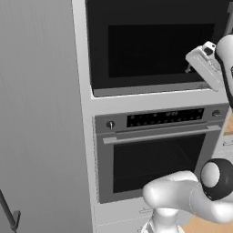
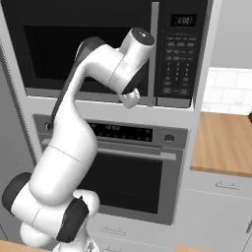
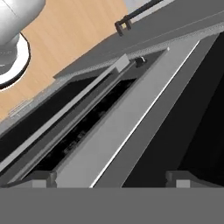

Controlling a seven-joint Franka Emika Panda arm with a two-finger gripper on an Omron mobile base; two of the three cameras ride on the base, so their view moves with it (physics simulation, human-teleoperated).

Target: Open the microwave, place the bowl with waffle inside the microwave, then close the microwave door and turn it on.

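Note:
The microwave (image 1: 154,45) is a black built-in box high in the cabinet, and its door (image 2: 54,49) is shut. A grey vertical handle (image 2: 155,29) and the button panel (image 2: 179,49) sit on its right side. My gripper (image 1: 195,61) hangs close in front of the microwave's right part, at about the handle's height. My white arm (image 2: 98,69) covers part of the window. In the hand view the gripper (image 3: 111,179) is open, its fingertips (image 3: 43,177) wide apart with nothing between them, and it looks down along the microwave's black front (image 3: 192,109). The bowl with waffle is out of view.
A silver-framed oven (image 1: 154,154) with two knobs and a horizontal handle sits right under the microwave. A wooden counter (image 2: 226,142) lies to the right, with a drawer below it. A tall grey cabinet (image 1: 41,113) with a dark bar handle (image 1: 9,216) stands on the left.

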